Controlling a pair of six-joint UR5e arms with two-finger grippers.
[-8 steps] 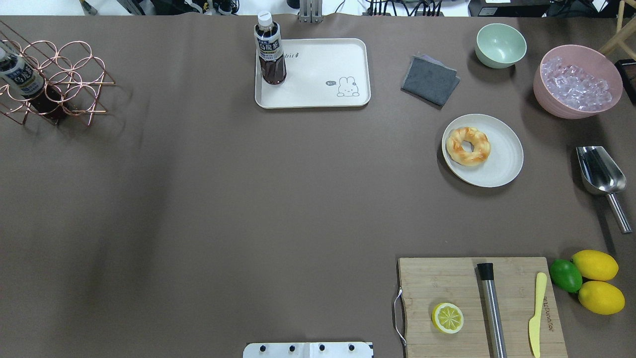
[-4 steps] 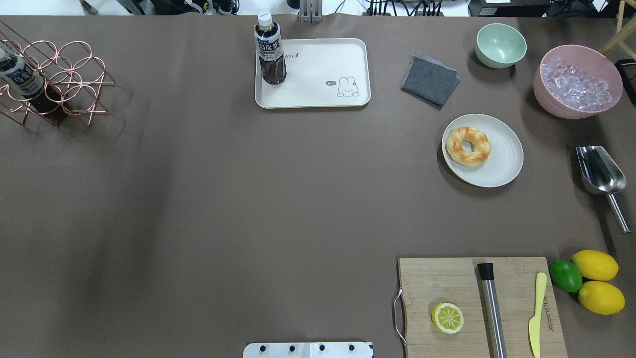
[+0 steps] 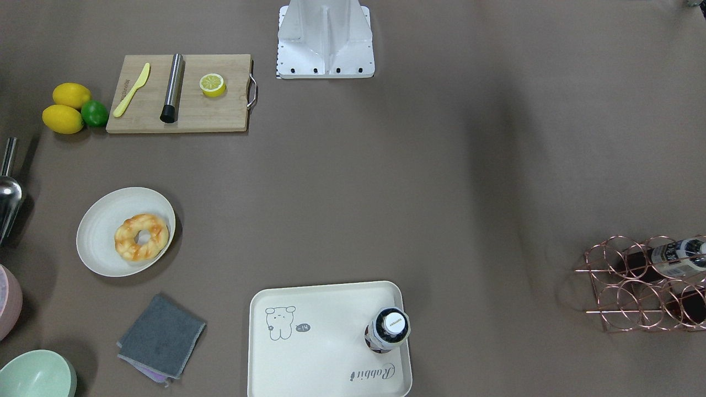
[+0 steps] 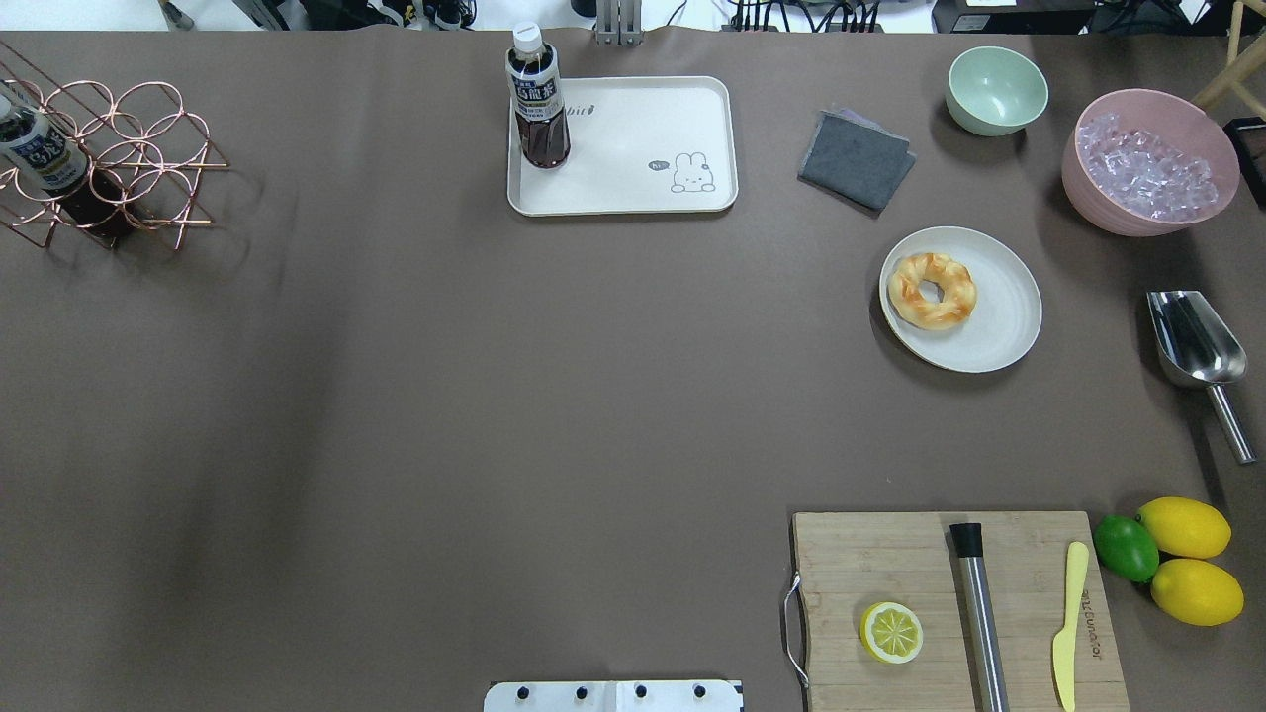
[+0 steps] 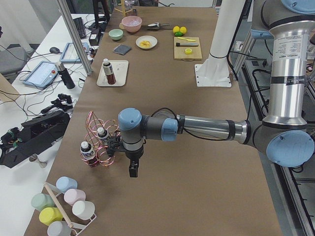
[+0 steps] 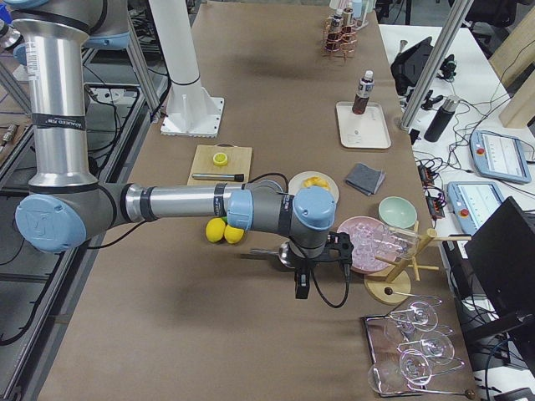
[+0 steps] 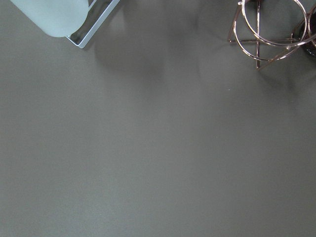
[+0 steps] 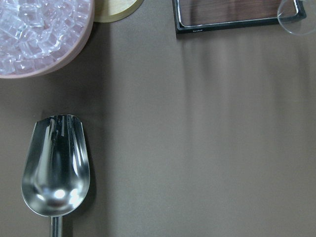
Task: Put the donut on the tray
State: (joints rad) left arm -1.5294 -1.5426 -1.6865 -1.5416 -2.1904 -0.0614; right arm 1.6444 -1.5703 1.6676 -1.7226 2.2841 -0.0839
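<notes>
The donut (image 4: 931, 290), a golden twisted ring, lies on the left part of a round cream plate (image 4: 1001, 321) at the right of the table; it also shows in the front-facing view (image 3: 141, 237). The cream tray (image 4: 633, 183) with the rabbit drawing sits at the far middle, with a dark tea bottle (image 4: 537, 99) standing in its left corner. Neither gripper shows in the overhead or front-facing views. The left gripper (image 5: 133, 169) hangs near the wire rack, and the right gripper (image 6: 302, 285) hangs near the scoop. I cannot tell whether either is open or shut.
A grey cloth (image 4: 856, 159), green bowl (image 4: 996, 89), pink ice bowl (image 4: 1147, 163) and metal scoop (image 4: 1192, 341) are at the right. A cutting board (image 4: 890, 564) holds a lemon slice (image 4: 891, 632). A copper wire rack (image 4: 109, 158) stands far left.
</notes>
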